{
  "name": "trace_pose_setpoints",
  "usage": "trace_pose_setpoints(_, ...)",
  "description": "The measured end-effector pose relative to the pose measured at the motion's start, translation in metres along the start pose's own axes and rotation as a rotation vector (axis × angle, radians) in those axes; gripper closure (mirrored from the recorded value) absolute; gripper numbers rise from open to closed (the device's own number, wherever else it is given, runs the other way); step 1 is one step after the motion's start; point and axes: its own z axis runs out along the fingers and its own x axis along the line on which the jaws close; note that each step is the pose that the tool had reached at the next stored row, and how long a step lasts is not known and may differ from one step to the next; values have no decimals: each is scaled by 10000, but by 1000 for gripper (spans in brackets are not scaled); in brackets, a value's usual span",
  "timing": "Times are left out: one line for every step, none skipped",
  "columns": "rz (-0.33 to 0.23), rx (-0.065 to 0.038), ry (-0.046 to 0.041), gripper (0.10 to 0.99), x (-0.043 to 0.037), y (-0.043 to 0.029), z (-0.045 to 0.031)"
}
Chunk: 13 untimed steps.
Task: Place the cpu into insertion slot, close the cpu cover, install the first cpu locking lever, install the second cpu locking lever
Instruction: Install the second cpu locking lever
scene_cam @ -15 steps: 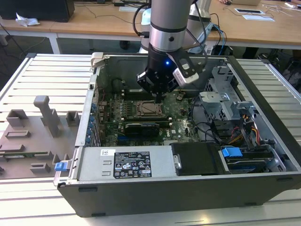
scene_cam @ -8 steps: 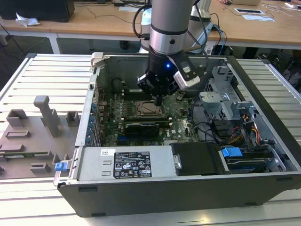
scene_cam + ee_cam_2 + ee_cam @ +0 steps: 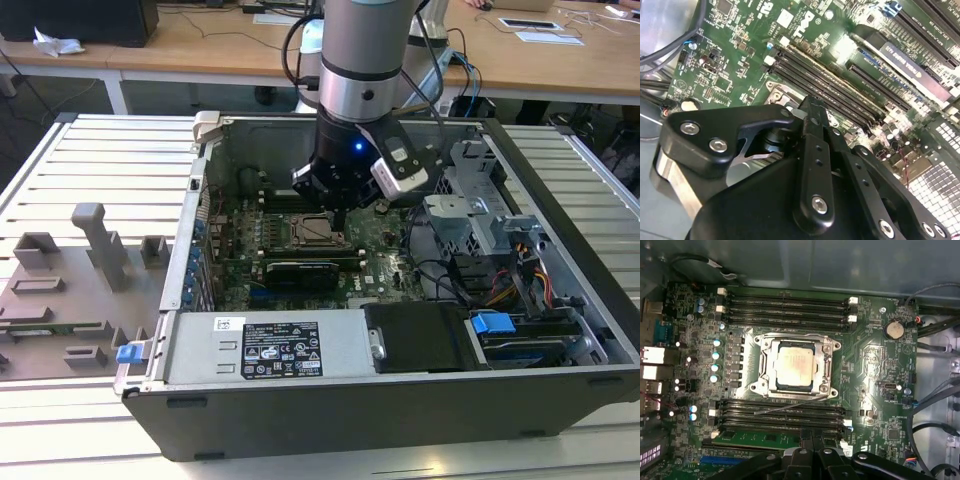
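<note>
One step at least looked done: the cpu point(image 3: 794, 365), a dull silver-grey square, lay seated in the insertion slot point(image 3: 761, 383) near the middle of the green motherboard point(image 3: 875, 360), and the cpu cover point(image 3: 826, 371), a thin bright metal frame, seemed to lie down around it. Whether one locking lever was latched I could not tell, though the other, a thin rod point(image 3: 790, 408) still hinged at the socket's corner, stood unlatched over the black memory slots beside the socket. Nearest the camera, the matte black gripper point(image 3: 812, 112) hovered above the board with its fingers drawn together, clamped on nothing
</note>
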Motion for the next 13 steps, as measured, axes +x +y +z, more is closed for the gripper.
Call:
trace_pose_setpoints(0, 0, 0, 980, 0, -6, 0)
trace_pose_setpoints(1, 0, 0, 980, 1, -12, 1)
trace_pose_setpoints(0, 0, 0, 980, 2, -25, 2)
trace_pose_setpoints(1, 0, 0, 980, 2, -34, 2)
trace_pose_setpoints(0, 0, 0, 980, 3, -44, 3)
trace_pose_setpoints(1, 0, 0, 980, 4, -58, 5)
trace_pose_setpoints(0, 0, 0, 980, 5, -74, 7)
trace_pose_setpoints(0, 0, 0, 980, 6, -82, 7)
trace_pose_setpoints(0, -1, 0, 980, 6, -89, 8)
trace_pose_setpoints(0, 0, 0, 980, 7, -99, 8)
trace_pose_setpoints(1, 0, -1, 980, 8, -110, 8)
trace_pose_setpoints(2, -1, 0, 980, 8, -114, 9)
trace_pose_setpoints(0, 0, 0, 980, 8, -118, 8)
